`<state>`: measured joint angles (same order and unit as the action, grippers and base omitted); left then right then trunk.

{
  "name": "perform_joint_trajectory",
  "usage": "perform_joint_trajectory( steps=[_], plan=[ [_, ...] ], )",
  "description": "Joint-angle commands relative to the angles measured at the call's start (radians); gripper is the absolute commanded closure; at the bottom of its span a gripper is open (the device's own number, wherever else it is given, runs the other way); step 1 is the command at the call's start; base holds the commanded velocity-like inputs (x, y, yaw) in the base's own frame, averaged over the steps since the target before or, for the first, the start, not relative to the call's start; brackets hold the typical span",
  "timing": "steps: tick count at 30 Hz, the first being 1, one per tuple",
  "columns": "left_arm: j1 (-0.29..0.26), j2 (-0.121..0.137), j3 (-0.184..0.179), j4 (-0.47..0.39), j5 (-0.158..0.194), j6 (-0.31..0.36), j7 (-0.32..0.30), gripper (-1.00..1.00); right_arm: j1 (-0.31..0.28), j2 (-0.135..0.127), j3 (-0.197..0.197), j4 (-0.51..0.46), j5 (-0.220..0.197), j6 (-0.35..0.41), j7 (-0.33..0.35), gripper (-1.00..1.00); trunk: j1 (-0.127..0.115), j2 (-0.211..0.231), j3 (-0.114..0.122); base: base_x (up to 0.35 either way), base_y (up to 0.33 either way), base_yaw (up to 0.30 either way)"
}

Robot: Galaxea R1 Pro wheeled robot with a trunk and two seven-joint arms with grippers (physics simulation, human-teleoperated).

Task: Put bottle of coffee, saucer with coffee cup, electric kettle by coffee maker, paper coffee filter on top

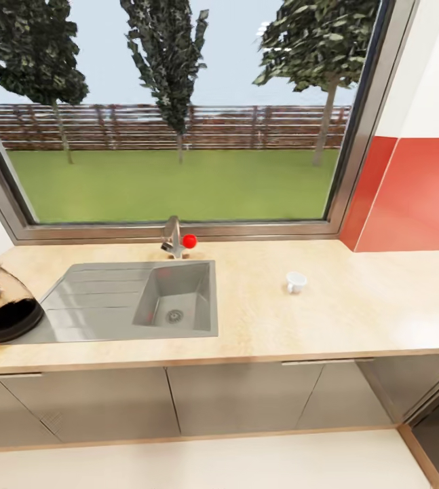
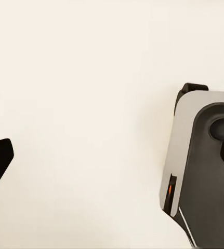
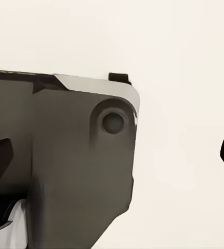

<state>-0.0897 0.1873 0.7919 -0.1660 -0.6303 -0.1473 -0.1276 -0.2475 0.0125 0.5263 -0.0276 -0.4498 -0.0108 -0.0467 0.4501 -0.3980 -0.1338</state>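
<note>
Two of the task's things show in the head view: the tiny plain white coffee cup (image 1: 296, 282) with its side handle stands alone on the long light beige wood-look kitchen countertop (image 1: 355, 312), well to the right of the grey steel sink (image 1: 172, 299), and the rounded clear glass electric kettle (image 1: 2, 305), dark in its lower half, sits at the far left edge of the picture, just beside the sink's draining board. A steel tap with a red knob (image 1: 178, 239) rises behind the basin, below a wide window onto grass, a fence and trees.

No saucer lies under the cup, so I judge that the gathering step is in hand, with nothing grouped yet.

Each wrist view looks down on pale floor and part of the robot's grey and black base (image 3: 80, 171). The left gripper (image 2: 114, 155) and the right gripper (image 3: 114, 153) each show dark fingertips at opposite edges of their pictures, spread wide apart with nothing between them.

Next, I think, an arm must be raised to counter height and brought over the cup or the kettle.
</note>
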Motion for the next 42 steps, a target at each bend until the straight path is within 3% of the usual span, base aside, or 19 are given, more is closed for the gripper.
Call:
perform_joint_trajectory(
  steps=[1,10,19,20,24,31,36,42],
  plan=[
    [-0.001,-0.003,0.009,0.000,-0.008,-0.003,-0.005,-1.00,0.000,0.000,0.008,0.000,-0.009,-0.001,-0.004,-1.00,0.000,-0.002,-0.002,-0.312,-0.105,-0.010],
    [-0.001,-0.009,0.008,-0.001,-0.009,-0.003,-0.004,-1.00,-0.001,-0.003,0.006,-0.001,-0.011,-0.001,-0.004,-1.00,0.000,-0.002,-0.002,-0.284,-0.127,-0.002],
    [0.024,0.002,0.006,0.001,-0.009,0.017,-0.004,-1.00,-0.001,-0.008,0.003,-0.003,-0.012,-0.001,-0.003,-1.00,0.000,-0.002,-0.002,-0.043,-0.019,0.000],
    [0.047,0.007,0.006,-0.002,-0.009,0.104,-0.004,-1.00,-0.001,-0.009,0.003,-0.003,-0.012,-0.001,-0.001,-1.00,0.000,-0.002,-0.002,-0.002,-0.001,0.000],
    [0.056,0.009,0.006,-0.003,-0.009,0.206,-0.003,-1.00,-0.001,-0.009,0.002,-0.003,-0.011,-0.001,-0.001,-1.00,0.000,-0.002,-0.002,0.000,0.000,0.000],
    [0.056,0.000,0.005,-0.002,-0.010,0.233,0.141,-1.00,-0.001,-0.008,0.006,-0.004,-0.009,-0.005,-0.004,-1.00,0.000,-0.002,-0.002,0.000,0.000,0.000],
    [0.056,-0.004,0.004,-0.003,-0.011,0.233,0.162,-1.00,-0.001,-0.006,0.004,-0.013,-0.010,-0.009,-0.005,-1.00,0.000,-0.002,-0.002,0.000,0.000,0.000],
    [0.056,-0.001,0.004,-0.003,-0.012,0.228,0.167,-1.00,-0.001,-0.004,0.003,-0.141,-0.010,-0.031,-0.007,-1.00,0.000,-0.002,-0.002,0.000,0.000,0.000]
  ],
)
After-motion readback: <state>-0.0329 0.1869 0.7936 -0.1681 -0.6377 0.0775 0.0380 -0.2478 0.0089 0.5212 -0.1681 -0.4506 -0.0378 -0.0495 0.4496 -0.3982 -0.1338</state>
